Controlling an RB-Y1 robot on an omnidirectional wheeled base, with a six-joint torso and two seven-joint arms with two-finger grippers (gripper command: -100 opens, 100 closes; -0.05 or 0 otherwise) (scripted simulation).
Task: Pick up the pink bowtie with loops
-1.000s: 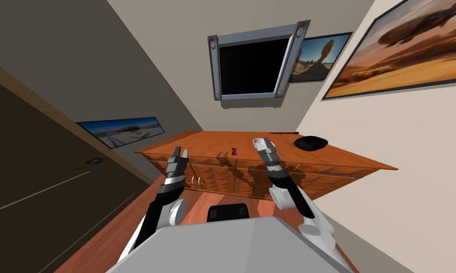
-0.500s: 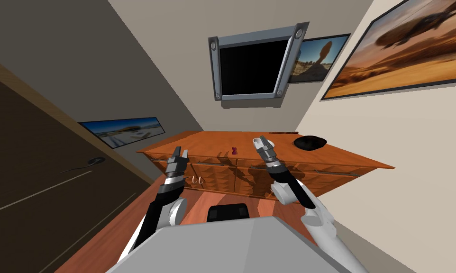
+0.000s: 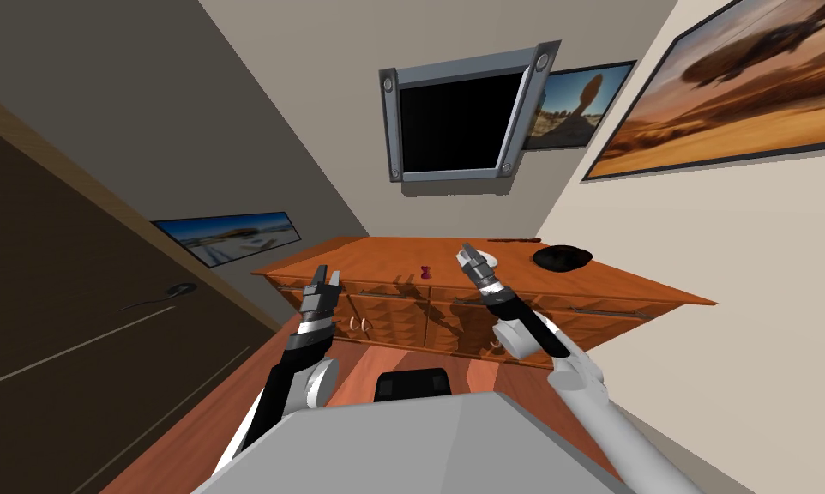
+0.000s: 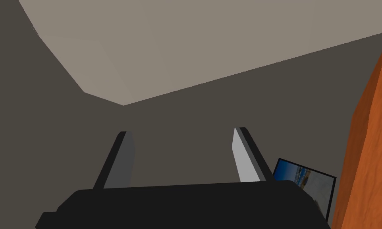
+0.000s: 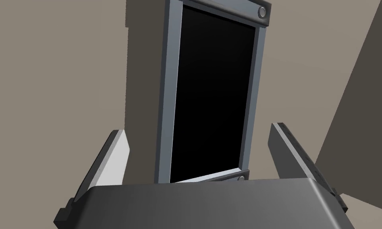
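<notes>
A small dark pink bowtie [image 3: 424, 274] lies on the orange wooden dresser top [image 3: 376, 257], near its front edge. My right gripper [image 3: 467, 253] is raised over the dresser, to the right of the bowtie and apart from it, fingers open and empty. In the right wrist view the same open gripper [image 5: 200, 153] points up at a wall. My left gripper [image 3: 325, 276] hangs in front of the dresser's left end, lower than the top, open with nothing held; the left wrist view has its gripper [image 4: 182, 153] beside the dresser's orange side [image 4: 369, 151].
A black rounded object [image 3: 562, 257] lies on the dresser at the right, and a white object [image 3: 488, 257] sits just behind my right gripper. A dark door [image 3: 68, 309] stands on the left. The dresser fills the corner between two walls.
My right arm has stretched forward and leftward, carrying its gripper a little closer to the bowtie. The left arm has not moved. The head view has shifted slightly.
</notes>
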